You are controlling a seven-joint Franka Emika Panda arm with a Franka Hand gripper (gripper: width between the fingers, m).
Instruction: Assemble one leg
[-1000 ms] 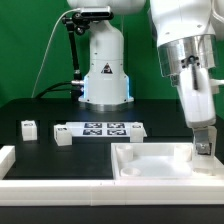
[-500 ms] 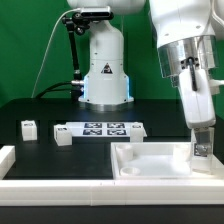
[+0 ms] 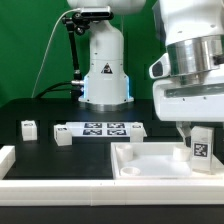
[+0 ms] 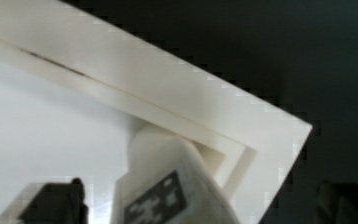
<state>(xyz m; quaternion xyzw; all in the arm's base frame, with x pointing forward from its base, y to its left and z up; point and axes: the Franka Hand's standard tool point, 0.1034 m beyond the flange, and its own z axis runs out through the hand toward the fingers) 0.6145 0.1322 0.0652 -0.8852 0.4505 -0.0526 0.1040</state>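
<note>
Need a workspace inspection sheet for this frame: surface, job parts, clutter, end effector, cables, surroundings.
Surface: black table, matte.
Job's things: leg upright in a corner of the white tray-shaped piece, at the exterior view's right, tag toward the camera.
Clutter: small white blocks beside the marker board; white border piece along the front and the exterior view's left.
End effector: end effector over the leg, fingers either side with gaps; looks open.
Cables: thin cable hanging behind the table.
Surroundings: robot's own base; green backdrop.
</note>
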